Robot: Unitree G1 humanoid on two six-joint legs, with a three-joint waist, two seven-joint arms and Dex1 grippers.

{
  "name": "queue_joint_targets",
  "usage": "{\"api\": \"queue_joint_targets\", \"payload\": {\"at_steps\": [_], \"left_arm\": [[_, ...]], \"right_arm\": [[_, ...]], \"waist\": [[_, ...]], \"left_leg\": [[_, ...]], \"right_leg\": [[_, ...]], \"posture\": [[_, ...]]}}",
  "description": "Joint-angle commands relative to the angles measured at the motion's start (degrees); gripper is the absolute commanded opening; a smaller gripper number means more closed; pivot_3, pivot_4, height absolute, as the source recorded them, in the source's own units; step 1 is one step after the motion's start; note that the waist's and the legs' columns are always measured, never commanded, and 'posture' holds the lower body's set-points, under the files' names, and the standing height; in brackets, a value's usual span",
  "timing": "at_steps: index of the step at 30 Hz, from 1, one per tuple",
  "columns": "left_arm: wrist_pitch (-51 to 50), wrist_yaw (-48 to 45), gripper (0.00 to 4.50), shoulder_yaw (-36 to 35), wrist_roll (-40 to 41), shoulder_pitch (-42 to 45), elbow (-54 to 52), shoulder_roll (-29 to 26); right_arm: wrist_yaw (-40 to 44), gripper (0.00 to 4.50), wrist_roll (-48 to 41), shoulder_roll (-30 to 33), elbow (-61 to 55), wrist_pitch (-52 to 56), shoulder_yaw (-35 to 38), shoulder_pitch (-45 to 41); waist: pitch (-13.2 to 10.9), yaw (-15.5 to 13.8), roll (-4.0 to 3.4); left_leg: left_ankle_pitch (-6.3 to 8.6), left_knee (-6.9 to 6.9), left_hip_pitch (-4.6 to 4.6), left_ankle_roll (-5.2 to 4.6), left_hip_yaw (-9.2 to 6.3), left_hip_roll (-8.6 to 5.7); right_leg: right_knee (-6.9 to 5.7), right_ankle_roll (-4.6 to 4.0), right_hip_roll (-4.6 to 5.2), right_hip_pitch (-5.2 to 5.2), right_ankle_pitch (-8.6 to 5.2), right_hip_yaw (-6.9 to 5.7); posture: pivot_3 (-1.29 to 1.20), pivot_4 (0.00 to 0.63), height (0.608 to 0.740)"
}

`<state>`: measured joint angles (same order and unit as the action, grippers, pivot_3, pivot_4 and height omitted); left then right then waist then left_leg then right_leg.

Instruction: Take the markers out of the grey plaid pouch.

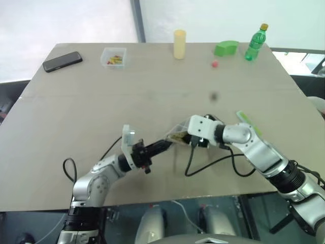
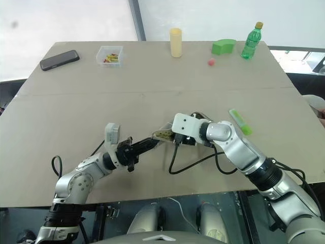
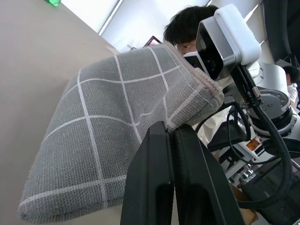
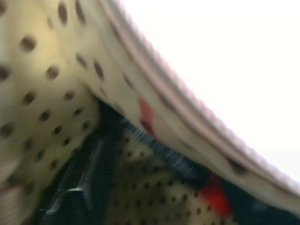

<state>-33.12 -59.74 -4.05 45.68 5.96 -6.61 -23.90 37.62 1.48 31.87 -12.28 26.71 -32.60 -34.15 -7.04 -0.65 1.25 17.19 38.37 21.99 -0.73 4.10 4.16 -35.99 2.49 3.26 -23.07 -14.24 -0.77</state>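
Left gripper (image 1: 161, 147), lower centre of the left eye view: its two black fingers (image 3: 164, 178) are pressed together on an edge of the grey plaid pouch (image 3: 108, 140), holding the mouth lifted off the table (image 1: 101, 96). Right gripper (image 2: 195, 133), centre of frame: its tip is buried in the pouch mouth, so whether its fingers are parted or have hold of anything cannot be told; its wrist view looks onto a pale dotted lining with something red deeper in. One lime green marker (image 1: 249, 122) lies on the table at centre right, just beside the right forearm and outside the pouch.

Judged step: reaching in for another marker. Done well, the left grip stays firm while the right closes on a marker alone, not on lining.

No readable writing, brand or label is visible.
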Motion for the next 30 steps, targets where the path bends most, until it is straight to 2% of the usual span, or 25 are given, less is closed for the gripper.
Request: {"api": "queue_joint_targets", "payload": {"at_steps": [1, 9, 18, 20, 22, 26, 30], "left_arm": [[-1.51, -0.9, 0.0, -0.65, 2.06, 0.95, -2.19, -0.74], [-3.71, 0.0, 0.0, 0.38, 2.1, 3.22, -2.89, -0.61], [-6.46, 3.3, 0.0, -0.05, 3.58, 3.92, -6.45, -0.19], [-6.86, 4.1, 0.0, -0.27, 3.75, 4.0, -7.12, -0.09], [-7.38, 4.89, 0.0, -0.71, 4.13, 4.14, -7.8, 0.01], [-8.03, 5.43, 0.0, -1.28, 4.39, 4.23, -8.36, 0.1], [-8.0, 5.35, 0.0, -1.41, 4.35, 4.25, -8.32, 0.16]], "right_arm": [[-1.51, 3.18, 4.03, -1.67, 2.15, -7.16, 0.92, -0.17], [-13.84, 3.18, 17.4, -9.7, 23.76, -27.51, -3.21, 1.52], [-27.37, 3.18, 25.86, -16.91, 42.49, -43.84, -2.8, -3.42], [-27.45, 3.18, 23.81, -18.71, 45.05, -47.75, -1.45, -3.69], [-22.6, 3.18, 16.08, -21.9, 46.25, -48.15, 2.39, -2.37], [-15.95, 3.18, 6.31, -26.11, 46.51, -45.44, 8.8, -0.79], [-21.68, 3.18, 22.08, -22.01, 49.65, -51.36, 1.92, -3.25]], "waist": [[0.0, 0.03, 0.01], [0.01, 0.41, 0.02], [0.05, 1.79, 0.07], [0.04, 1.81, 0.07], [0.05, 1.79, 0.08], [0.04, 1.87, 0.06], [0.01, 1.85, 0.01]], "left_leg": [[0.0, 0.0, 0.0, 0.0, 0.0, 0.0], [-0.01, 0.0, -0.02, 0.02, 0.04, 0.0], [-0.08, 0.04, -0.34, 0.13, 0.08, 0.02], [-0.09, 0.04, -0.34, 0.16, 0.07, 0.02], [-0.09, 0.04, -0.32, 0.16, 0.07, 0.02], [-0.09, 0.01, -0.27, 0.16, 0.08, 0.04], [-0.09, 0.01, -0.26, 0.16, 0.1, 0.03]], "right_leg": [[0.0, 0.0, 0.0, 0.0, 0.0, 0.0], [0.0, 0.0, 0.0, 0.01, 0.0, 0.01], [-0.31, 0.0, 0.0, 0.17, 0.0, 0.1], [-0.35, 0.0, 0.0, 0.16, 0.0, 0.11], [-0.33, -0.01, 0.0, 0.15, 0.0, 0.11], [-0.4, -0.01, 0.0, 0.15, 0.0, 0.11], [-0.43, -0.01, 0.02, 0.13, 0.0, 0.1]], "posture": [[0.0, 0.15, 0.74], [0.0, 0.15, 0.74], [0.0, 0.15, 0.74], [0.0, 0.15, 0.74], [0.0, 0.15, 0.74], [0.0, 0.15, 0.74], [0.0, 0.15, 0.74]]}}
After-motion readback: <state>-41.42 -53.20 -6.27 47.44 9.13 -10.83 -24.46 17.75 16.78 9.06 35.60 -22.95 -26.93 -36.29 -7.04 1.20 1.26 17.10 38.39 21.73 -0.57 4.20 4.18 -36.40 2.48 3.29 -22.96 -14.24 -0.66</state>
